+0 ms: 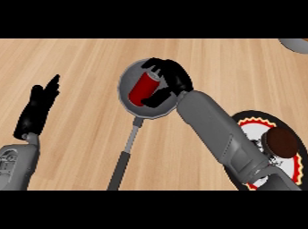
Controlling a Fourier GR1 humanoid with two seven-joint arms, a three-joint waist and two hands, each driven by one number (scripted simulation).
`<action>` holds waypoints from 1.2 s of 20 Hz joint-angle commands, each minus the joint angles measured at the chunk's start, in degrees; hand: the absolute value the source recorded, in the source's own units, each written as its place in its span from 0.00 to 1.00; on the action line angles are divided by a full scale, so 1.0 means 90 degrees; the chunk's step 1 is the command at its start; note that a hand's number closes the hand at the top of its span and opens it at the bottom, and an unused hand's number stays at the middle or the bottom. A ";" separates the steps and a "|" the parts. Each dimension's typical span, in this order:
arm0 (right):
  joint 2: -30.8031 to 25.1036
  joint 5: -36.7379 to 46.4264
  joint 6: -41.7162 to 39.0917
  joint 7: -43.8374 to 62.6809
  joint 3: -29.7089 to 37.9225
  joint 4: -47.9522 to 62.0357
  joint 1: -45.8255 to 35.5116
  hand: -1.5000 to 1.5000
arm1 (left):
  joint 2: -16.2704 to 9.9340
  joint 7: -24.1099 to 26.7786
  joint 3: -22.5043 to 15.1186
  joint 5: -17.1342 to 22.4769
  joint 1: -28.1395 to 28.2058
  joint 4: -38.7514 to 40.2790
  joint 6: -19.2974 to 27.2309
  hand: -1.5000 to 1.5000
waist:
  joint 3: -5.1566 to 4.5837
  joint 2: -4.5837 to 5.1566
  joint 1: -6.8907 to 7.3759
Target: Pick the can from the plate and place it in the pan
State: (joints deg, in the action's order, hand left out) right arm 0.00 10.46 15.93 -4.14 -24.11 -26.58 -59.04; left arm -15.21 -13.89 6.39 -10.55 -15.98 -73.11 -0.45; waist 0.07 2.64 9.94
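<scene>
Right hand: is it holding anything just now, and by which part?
The right hand is curled round the red can, fingers at its upper end and thumb near its lower side, over the pan. The left hand holds nothing.

plate (302, 147): partly under right forearm | bowl (302, 44): cut by top-right edge

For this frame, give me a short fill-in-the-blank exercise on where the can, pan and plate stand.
1. The red cylindrical can lies inside the round grey ____.
2. The ____ robot hand curls round the can.
3. The left robot hand rests ____, touching nothing.
4. The black round plate with a red-and-white rim carries a ____ disc, no can.

Missing words: pan; right; open; brown
</scene>
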 commanded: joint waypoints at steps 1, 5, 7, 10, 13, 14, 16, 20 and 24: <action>0.0000 -0.0507 0.0109 -0.0184 -0.0252 0.0072 0.0081 0.00 | -0.0034 0.0043 -0.0012 0.0008 -0.0078 0.0059 -0.0076 0.50 | 0.0002 0.0031 0.0187; 0.0000 -0.0973 0.0277 -0.0580 -0.0166 0.0030 0.0099 0.00 | 0.0090 0.0107 -0.0118 -0.0054 -0.0142 0.0098 -0.0028 0.50 | 0.0007 0.0075 0.0245; 0.0000 -0.1230 0.0449 -0.0578 -0.0079 0.0007 -0.0067 0.00 | 0.0032 -0.0034 -0.0067 -0.0037 -0.0238 0.0093 -0.0038 0.50 | 0.0009 0.0047 0.0233; 0.0000 -0.1654 0.0719 -0.0964 -0.0060 -0.0168 0.0027 0.00 | 0.0035 0.0016 -0.0020 0.0025 -0.0290 0.0225 -0.0086 0.50 | 0.0006 0.0016 0.0128; 0.0000 -0.2008 0.1046 -0.1291 0.0018 -0.0149 0.0055 0.00 | 0.0066 -0.0111 -0.0055 -0.0077 -0.0382 0.0186 0.0039 0.50 | 0.0010 0.0008 0.0061; 0.0000 -0.2122 0.1162 -0.1307 0.0109 -0.0079 0.0011 0.00 | 0.0100 0.0007 -0.0027 -0.0031 -0.0058 0.0165 0.0036 0.50 | 0.0004 -0.0041 -0.0016; 0.0000 -0.2397 0.1256 -0.1455 0.0174 -0.0030 0.0020 0.00 | 0.0030 0.0046 0.0014 -0.0072 0.0015 0.0186 0.0066 0.50 | 0.0003 -0.0049 -0.0105; 0.0000 -0.2596 0.1444 -0.1287 0.0426 0.0495 -0.0470 0.00 | 0.0040 0.0067 0.0115 -0.0043 0.0320 -0.0041 0.0190 0.50 | -0.0001 -0.0135 -0.0350; -0.0099 -0.2762 0.1070 -0.1775 0.0950 0.0868 -0.0445 0.00 | -0.0078 0.0107 0.0316 0.0053 0.0597 -0.0147 0.0187 0.50 | -0.0002 -0.0200 -0.0737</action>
State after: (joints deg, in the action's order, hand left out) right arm -0.19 -12.78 26.92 -17.94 -18.81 -21.30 -62.11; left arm -15.72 -13.56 8.31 -10.40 -13.71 -72.96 0.70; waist 0.07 1.52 5.95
